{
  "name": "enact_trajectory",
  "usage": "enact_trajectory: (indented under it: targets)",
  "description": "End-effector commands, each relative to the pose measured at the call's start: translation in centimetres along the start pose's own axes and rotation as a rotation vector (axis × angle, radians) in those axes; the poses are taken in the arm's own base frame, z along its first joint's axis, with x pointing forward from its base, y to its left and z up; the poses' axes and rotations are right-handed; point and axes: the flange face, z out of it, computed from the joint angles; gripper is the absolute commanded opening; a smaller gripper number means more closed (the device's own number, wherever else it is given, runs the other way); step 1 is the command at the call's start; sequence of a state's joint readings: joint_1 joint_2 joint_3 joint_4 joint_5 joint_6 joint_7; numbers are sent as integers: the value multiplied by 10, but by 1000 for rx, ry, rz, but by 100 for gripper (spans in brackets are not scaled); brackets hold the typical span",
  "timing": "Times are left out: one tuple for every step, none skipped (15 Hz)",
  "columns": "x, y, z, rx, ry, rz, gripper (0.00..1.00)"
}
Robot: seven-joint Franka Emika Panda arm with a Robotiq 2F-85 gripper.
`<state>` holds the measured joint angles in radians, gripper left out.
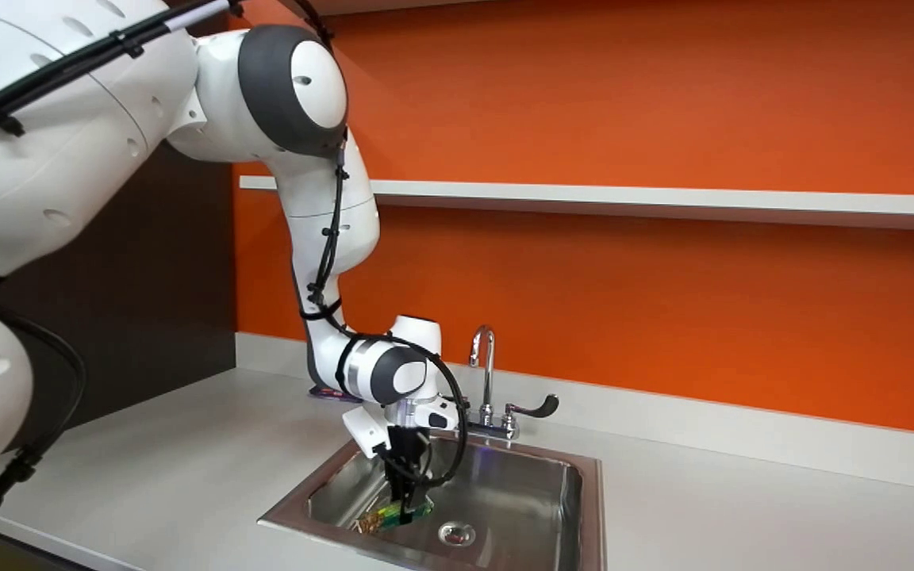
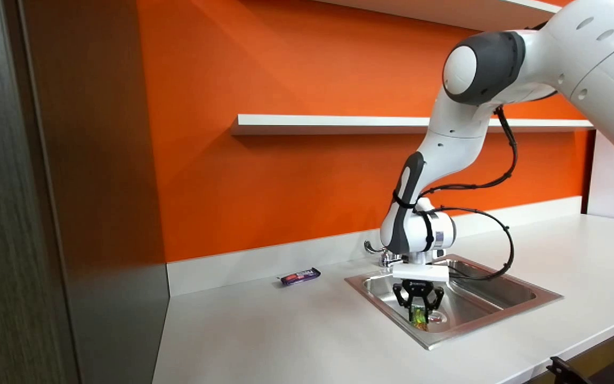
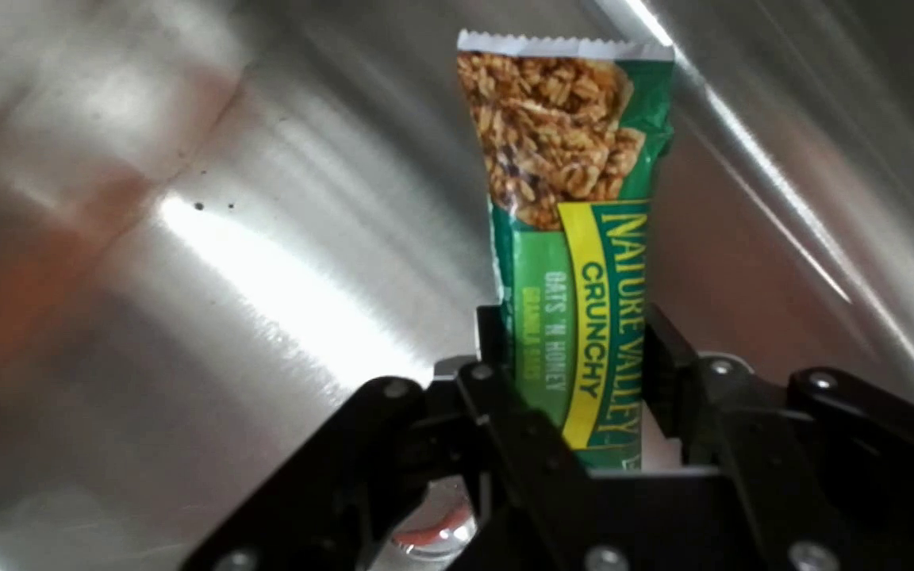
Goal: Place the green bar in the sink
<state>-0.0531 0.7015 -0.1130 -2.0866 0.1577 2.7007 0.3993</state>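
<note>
Pinching green bar (image 3: 584, 254) w/ gripper (image 2: 419, 319), holding low inside sink (image 1: 524, 485) nr drain (image 1: 457, 534); prob. almost finishing, lacking only release & retreat.

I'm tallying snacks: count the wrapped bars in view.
2: the green bar, in the gripper inside the sink; the purple bar, on the countertop beside the sink. The arm may hide others.

The rectangular stainless steel sink (image 1: 520, 485) is set in the pale countertop (image 1: 743, 515). Within it, the flat oblong green bar (image 3: 576, 317) is clasped in the black metal gripper (image 2: 419, 320), the round metal drain (image 1: 457, 534) to its right in both exterior views. Behind stands the chrome two-handled faucet (image 1: 489, 396). In an exterior view, the oblong dark purple bar (image 2: 300, 277) lies on the countertop, left of the sink.
</note>
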Motion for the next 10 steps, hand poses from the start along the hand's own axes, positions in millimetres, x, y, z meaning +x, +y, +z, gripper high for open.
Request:
enact_trajectory:
  targets:
    - [1, -2, 5, 19, 7, -8, 18]
    - [0, -2, 6, 18, 7, -8, 18]
    - [0, -2, 7, 18, 8, -8, 18]
    - [0, -2, 7, 19, 9, -6, 18]
    - [0, -1, 7, 19, 10, -4, 18]
    - [0, -1, 8, 18, 9, -2, 67]
    - [0, -1, 8, 18, 10, -2, 70]
    - [-1, 0, 8, 18, 10, -1, 77]
    - [-1, 0, 6, 20, 13, 1, 84]
    - [0, 0, 4, 22, 16, 2, 92]
